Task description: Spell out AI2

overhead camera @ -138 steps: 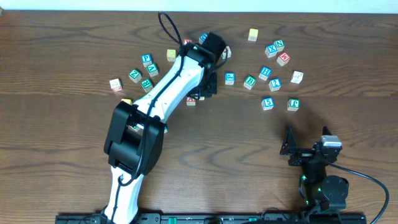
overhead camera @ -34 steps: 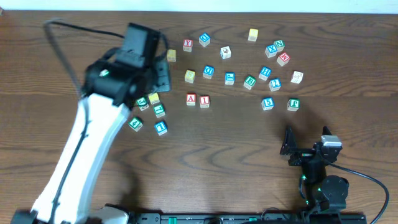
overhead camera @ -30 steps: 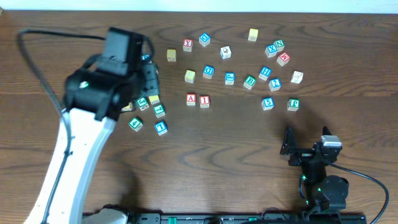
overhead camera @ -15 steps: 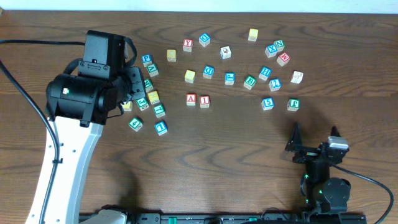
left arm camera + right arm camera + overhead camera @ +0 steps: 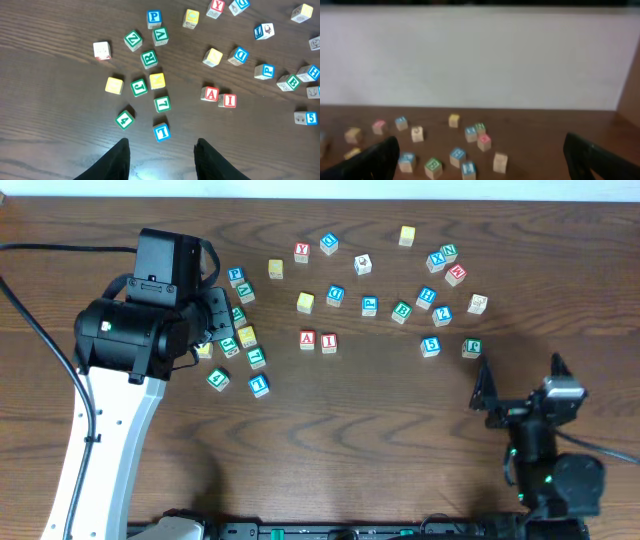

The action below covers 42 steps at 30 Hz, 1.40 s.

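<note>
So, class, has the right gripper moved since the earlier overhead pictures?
Yes. The right gripper has moved up the table toward the blocks and to the right. It now sits close below the green block nearest it, closer than before.

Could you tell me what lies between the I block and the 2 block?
In the overhead view, only bare table lies between the I and the 2; a green block sits just off that line.

Right gripper gaping wide, blurred blocks strewn on the table between its jaws, white wall beyond.
</note>
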### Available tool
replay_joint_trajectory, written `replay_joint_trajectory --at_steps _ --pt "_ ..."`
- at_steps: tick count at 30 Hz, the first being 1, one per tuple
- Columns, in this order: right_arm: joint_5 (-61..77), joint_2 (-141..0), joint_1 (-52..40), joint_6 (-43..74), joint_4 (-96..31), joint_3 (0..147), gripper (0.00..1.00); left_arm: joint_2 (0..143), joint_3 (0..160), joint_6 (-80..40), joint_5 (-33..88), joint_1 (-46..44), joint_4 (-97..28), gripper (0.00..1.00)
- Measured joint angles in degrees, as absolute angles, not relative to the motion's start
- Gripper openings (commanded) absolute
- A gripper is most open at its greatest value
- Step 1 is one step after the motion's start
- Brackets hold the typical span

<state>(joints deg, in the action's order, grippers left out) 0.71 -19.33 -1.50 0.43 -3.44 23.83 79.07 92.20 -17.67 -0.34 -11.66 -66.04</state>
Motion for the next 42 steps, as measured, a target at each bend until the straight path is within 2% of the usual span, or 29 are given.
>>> replay_joint_trajectory --at_steps 4,13,22,29,39,42 --pt "3.51 -29.45 -1.50 -0.25 -9.63 35.57 0.99 79.09 92.20 -17.67 -0.34 -11.68 -66.06 0.41" --pt "7.35 -52.21 -1.50 -1.10 -36.80 64.34 0.99 79.09 92.20 -17.67 -0.34 -11.66 -66.04 0.41" --pt "12.16 -74.26 -1.50 -4.05 -56.93 85.47 0.99 79.09 92.20 -17.54 -0.36 -11.66 -66.30 0.41" --pt "12.95 -85.56 -1.13 -6.72 -59.99 89.73 0.99 79.09 92.20 -17.52 -0.34 -10.87 -66.24 0.41" --pt "13.30 -90.17 -0.80 -13.52 -55.94 89.95 0.99 81.08 92.20 -17.52 -0.36 -5.87 -66.26 0.41" --pt "12.82 -90.94 -0.80 -14.13 -54.89 89.97 0.88 81.82 92.20 -17.41 -0.36 -4.40 -66.26 0.41"
